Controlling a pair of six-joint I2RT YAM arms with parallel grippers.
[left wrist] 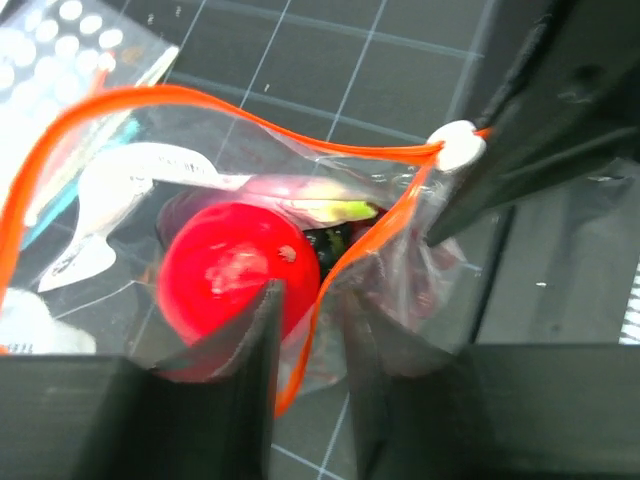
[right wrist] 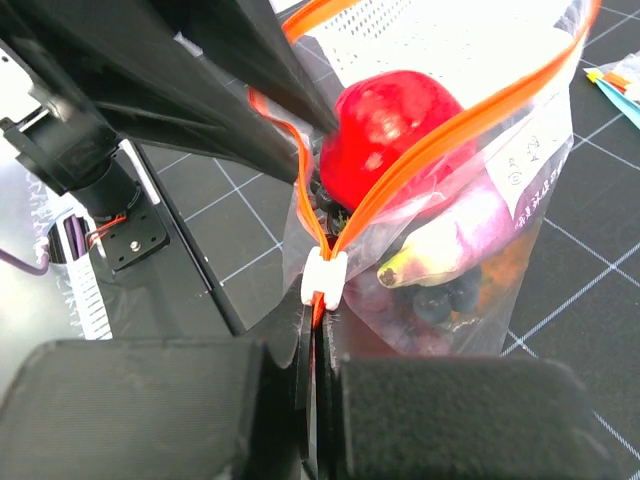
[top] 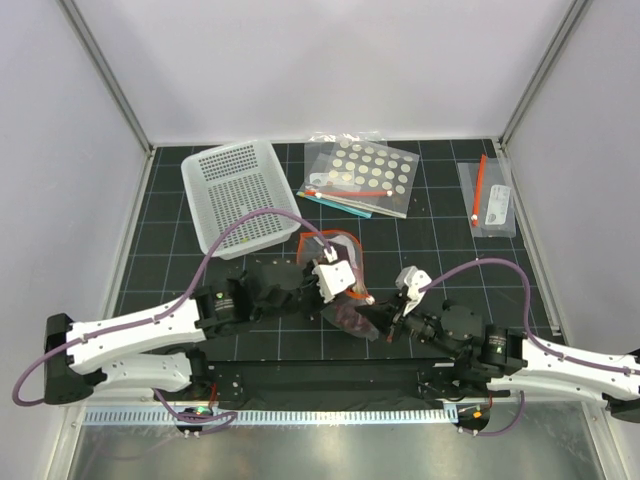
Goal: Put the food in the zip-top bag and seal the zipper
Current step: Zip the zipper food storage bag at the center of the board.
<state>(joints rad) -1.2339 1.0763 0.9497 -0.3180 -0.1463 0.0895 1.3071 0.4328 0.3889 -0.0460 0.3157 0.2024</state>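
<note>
The small clear crinkly plastic zip-top bag [top: 350,248] stands bunched on the dark gridded mat, just off the near right corner of the white perforated plastic basket [top: 240,190], on the side toward the arm bases. The filling looks done: the red toy apple [left wrist: 235,270] sits high inside, and the dark purple grape bunch [right wrist: 440,298] lies beneath it. A pale yellow-and-orange shape beside the grapes may be the pineapple, though I cannot tell for sure. No fruit shows loose around the basket.

Sealing is what remains. The thin red-orange zipper [left wrist: 200,95] gapes in a wide loop, its two strips meeting only at the small white slider [right wrist: 325,280] on the end farther from the basket.

The right gripper [right wrist: 318,340] has its jaws pressed together, pinching the zip-top bag's corner directly under that slider. The left gripper [left wrist: 310,300], between the basket and the right gripper, has its jaws a narrow gap apart, straddling one strip and the film below it. Whether its pads touch the plastic I cannot tell.
</note>
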